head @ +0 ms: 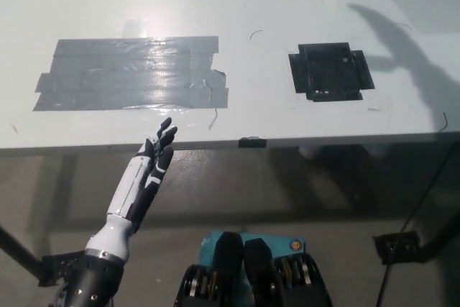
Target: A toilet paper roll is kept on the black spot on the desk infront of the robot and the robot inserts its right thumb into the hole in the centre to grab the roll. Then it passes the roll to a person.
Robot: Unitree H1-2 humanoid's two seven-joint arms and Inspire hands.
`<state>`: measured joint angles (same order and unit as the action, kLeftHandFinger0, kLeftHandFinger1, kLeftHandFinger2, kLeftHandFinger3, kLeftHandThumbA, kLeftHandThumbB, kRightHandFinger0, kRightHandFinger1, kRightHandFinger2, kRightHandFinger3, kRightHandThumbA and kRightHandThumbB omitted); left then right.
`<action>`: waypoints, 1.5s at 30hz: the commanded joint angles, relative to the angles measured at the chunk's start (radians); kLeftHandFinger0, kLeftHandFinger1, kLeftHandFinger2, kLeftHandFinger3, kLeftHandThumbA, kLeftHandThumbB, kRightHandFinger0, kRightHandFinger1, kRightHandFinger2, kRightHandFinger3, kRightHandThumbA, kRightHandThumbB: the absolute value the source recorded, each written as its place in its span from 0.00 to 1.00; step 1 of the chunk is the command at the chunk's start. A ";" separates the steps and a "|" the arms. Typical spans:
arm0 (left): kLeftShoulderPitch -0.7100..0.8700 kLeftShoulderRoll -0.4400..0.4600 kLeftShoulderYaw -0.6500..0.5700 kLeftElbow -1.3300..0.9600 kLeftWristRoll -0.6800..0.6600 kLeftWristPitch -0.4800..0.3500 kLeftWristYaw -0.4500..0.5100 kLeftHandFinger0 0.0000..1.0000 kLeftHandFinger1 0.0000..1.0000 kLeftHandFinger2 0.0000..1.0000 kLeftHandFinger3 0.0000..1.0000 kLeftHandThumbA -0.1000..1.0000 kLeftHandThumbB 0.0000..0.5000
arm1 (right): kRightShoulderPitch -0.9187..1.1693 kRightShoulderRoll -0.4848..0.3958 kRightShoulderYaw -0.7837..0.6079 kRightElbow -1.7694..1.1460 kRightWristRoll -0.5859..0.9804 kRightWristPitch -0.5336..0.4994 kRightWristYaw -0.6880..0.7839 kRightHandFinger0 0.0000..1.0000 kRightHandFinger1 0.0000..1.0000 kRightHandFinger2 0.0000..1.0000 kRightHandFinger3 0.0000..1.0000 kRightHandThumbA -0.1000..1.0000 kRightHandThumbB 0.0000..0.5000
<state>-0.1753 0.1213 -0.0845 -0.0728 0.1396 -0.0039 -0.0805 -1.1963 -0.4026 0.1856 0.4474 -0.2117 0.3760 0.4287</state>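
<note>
Reaching up from the lower left, the white left robot hand [157, 150] rests just below the near edge of the desk [237, 5], its forearm slanting up and to the right from the elbow at the bottom of the head view. Its fingers are straight and slightly spread, tips at the level of the desk's front edge, and it holds nothing.

The black right robot hand is out of the picture; only a dark shadow [402, 55] stretches across the far right of the desk, from the top edge down toward the right side.

The black spot [330, 71], a square patch of dark tape, lies bare on the right half of the desk. The toilet paper roll cannot be seen on the spot or anywhere else in the view. A wide patch of grey tape [129, 73] covers the left half of the desk, well apart from the black spot.
</note>
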 commanded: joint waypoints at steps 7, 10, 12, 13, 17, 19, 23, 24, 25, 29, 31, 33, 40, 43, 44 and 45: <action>0.061 -0.006 0.002 -0.067 -0.023 0.012 -0.009 1.00 1.00 1.00 1.00 0.94 0.05 | 0.644 -0.146 -0.215 -1.240 0.405 0.094 -0.050 1.00 1.00 1.00 1.00 0.84 0.79; 0.060 -0.001 -0.001 -0.056 -0.010 -0.003 -0.007 1.00 1.00 1.00 1.00 0.95 0.04 | 0.799 -0.059 -0.200 -1.297 0.395 0.094 -0.056 1.00 1.00 1.00 1.00 0.81 0.72; 0.052 -0.001 0.000 -0.051 -0.008 -0.001 -0.005 1.00 1.00 1.00 1.00 0.95 0.04 | 0.854 -0.017 -0.189 -1.293 0.385 0.094 -0.052 1.00 1.00 1.00 1.00 0.80 0.73; 0.046 -0.002 0.000 -0.049 -0.007 0.000 -0.004 1.00 1.00 1.00 1.00 0.95 0.04 | 0.864 -0.008 -0.186 -1.291 0.381 0.094 -0.053 1.00 1.00 1.00 1.00 0.80 0.74; 0.009 -0.001 0.013 -0.039 -0.019 0.002 -0.002 1.00 1.00 1.00 1.00 0.95 0.03 | 0.924 0.053 -0.158 -1.207 0.300 0.081 -0.046 1.00 1.00 1.00 1.00 0.80 0.77; 0.002 0.003 0.016 -0.039 -0.019 0.002 -0.001 1.00 1.00 1.00 1.00 0.96 0.05 | 0.932 0.064 -0.153 -1.160 0.277 0.061 -0.050 1.00 1.00 1.00 1.00 0.81 0.72; -0.018 0.007 0.019 -0.034 -0.020 -0.001 -0.003 1.00 1.00 1.00 1.00 0.98 0.06 | 0.955 0.090 -0.156 -1.033 0.222 0.002 -0.068 1.00 1.00 1.00 1.00 0.82 0.61; -0.023 0.007 0.021 -0.033 -0.024 0.000 -0.004 1.00 1.00 1.00 1.00 0.97 0.07 | 0.957 0.098 -0.155 -0.976 0.201 -0.037 -0.078 1.00 1.00 1.00 1.00 0.80 0.54; -0.025 0.007 0.023 -0.032 -0.026 0.001 -0.004 1.00 1.00 1.00 1.00 0.97 0.07 | 0.958 0.104 -0.156 -0.946 0.190 -0.058 -0.082 1.00 1.00 1.00 1.00 0.80 0.54; -0.028 0.006 0.028 -0.031 -0.027 -0.010 -0.001 1.00 1.00 1.00 1.00 0.92 0.05 | 0.955 0.131 -0.157 -0.823 0.163 -0.130 -0.092 1.00 1.00 1.00 1.00 0.78 0.44; -0.025 0.004 0.029 -0.030 -0.018 -0.012 0.005 1.00 1.00 1.00 1.00 0.91 0.06 | 0.952 0.153 -0.157 -0.726 0.150 -0.172 -0.115 1.00 1.00 1.00 1.00 0.73 0.44; -0.022 -0.001 0.031 -0.032 -0.012 -0.011 0.012 1.00 1.00 1.00 1.00 0.89 0.07 | 0.941 0.174 -0.161 -0.641 0.151 -0.205 -0.130 1.00 1.00 1.00 1.00 0.70 0.43; -0.006 -0.001 0.043 -0.052 0.014 -0.023 0.028 1.00 1.00 1.00 1.00 0.78 0.00 | 0.914 0.175 -0.142 -0.482 0.109 -0.277 -0.148 1.00 1.00 1.00 1.00 0.66 0.39; -0.004 -0.007 0.049 -0.051 0.006 -0.025 0.028 1.00 1.00 1.00 1.00 0.75 0.00 | 0.905 0.176 -0.138 -0.464 0.107 -0.287 -0.150 1.00 1.00 1.00 1.00 0.66 0.41; -0.003 -0.005 0.050 -0.057 0.008 -0.016 0.026 1.00 1.00 1.00 1.00 0.75 0.00 | 0.905 0.176 -0.130 -0.460 0.098 -0.289 -0.151 1.00 1.00 1.00 1.00 0.66 0.41; -0.003 -0.005 0.050 -0.061 0.009 -0.012 0.026 1.00 1.00 1.00 1.00 0.75 0.00 | 0.906 0.175 -0.127 -0.461 0.094 -0.288 -0.152 1.00 1.00 1.00 1.00 0.66 0.41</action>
<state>-0.1759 0.1173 -0.0452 -0.0901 0.1397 -0.0006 -0.0755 -0.2540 -0.2188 0.0479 -0.0126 -0.0955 0.1719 0.3103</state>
